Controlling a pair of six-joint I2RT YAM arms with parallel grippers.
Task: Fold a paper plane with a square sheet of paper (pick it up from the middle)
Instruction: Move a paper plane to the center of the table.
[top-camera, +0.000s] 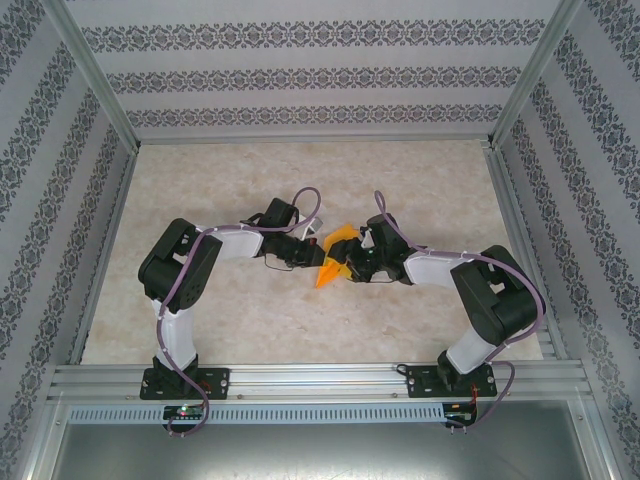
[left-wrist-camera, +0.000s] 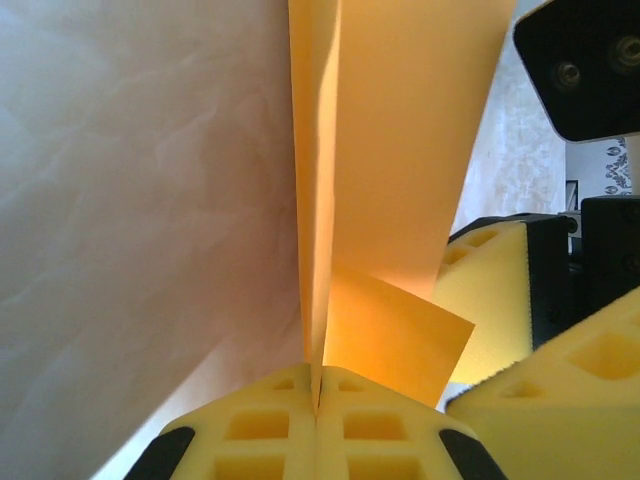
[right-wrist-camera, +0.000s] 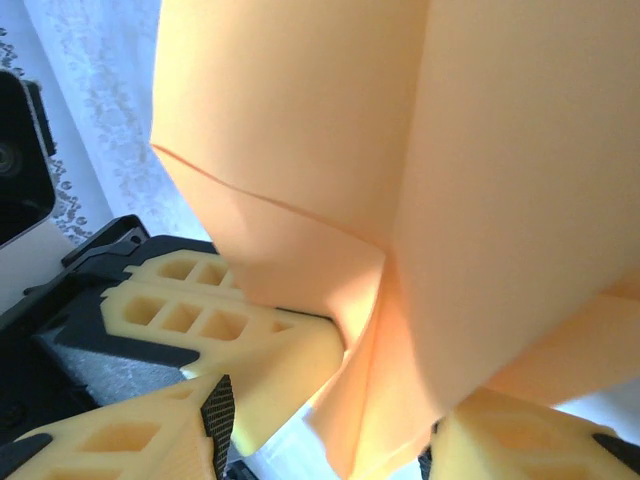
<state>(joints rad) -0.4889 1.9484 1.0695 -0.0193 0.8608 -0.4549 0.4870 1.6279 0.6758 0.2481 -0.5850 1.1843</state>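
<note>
1. Two black-and-white arms reach in from the near edge of the pale marbled tabletop (top-camera: 300, 330) and meet near its middle.
2. The left arm's yellow-fingered left gripper (top-camera: 311, 251) is on the left, and the right arm's yellow-fingered right gripper (top-camera: 353, 256) faces it on the right.
3. The folded orange-yellow sheet of thin paper (top-camera: 333, 258) sits between the two grippers.
4. In the left wrist view, the sheet's fold is pinched between the left gripper's closed fingers (left-wrist-camera: 260, 430) and stretches away from them. The right gripper is just to its right.
5. In the right wrist view, the sheet hangs between the right gripper's parted fingers (right-wrist-camera: 530, 445). The left gripper touches it from the left.
</note>
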